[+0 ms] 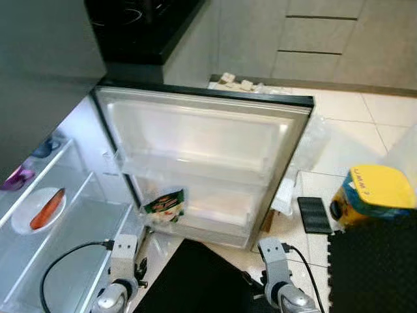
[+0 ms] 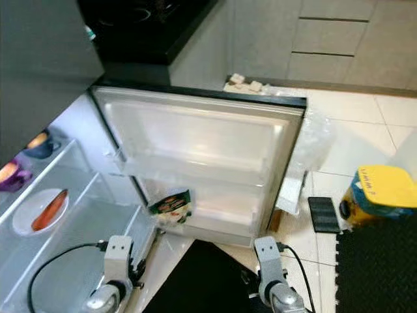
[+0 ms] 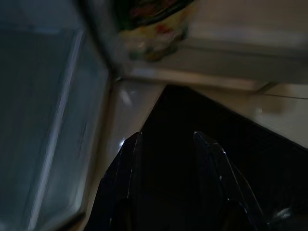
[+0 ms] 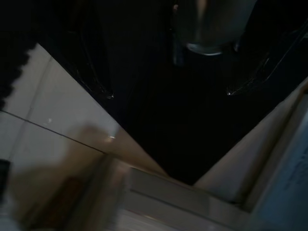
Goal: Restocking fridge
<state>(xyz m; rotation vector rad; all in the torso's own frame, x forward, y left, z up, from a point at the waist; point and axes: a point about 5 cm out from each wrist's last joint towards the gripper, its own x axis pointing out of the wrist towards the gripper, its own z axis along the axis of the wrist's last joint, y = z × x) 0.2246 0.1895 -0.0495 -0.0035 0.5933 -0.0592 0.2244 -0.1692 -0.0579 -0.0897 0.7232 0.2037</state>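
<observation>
The fridge door [image 1: 202,137] stands wide open in front of me, its upper racks bare. A green and white food packet [image 1: 165,205] stands in the door's lowest rack, also seen blurred as the packet [image 3: 154,29]. On the left are the fridge's glass shelves [image 1: 78,215]; a white plate [image 1: 26,218] with an orange piece of food lies on one. Both arms hang low by my body. My left gripper [image 3: 168,139] is open with nothing between its fingers, over a dark mat near the door's foot. My right gripper [image 4: 169,94] is open and holds nothing.
A purple bowl [image 1: 18,176] and a blue bowl [image 1: 44,149] sit on a higher fridge shelf. On the tiled floor to the right stand a yellow-lidded container [image 1: 374,192], a flat black object [image 1: 314,214] and a black foam mat [image 1: 371,267]. Grey cabinets [image 1: 313,39] line the back.
</observation>
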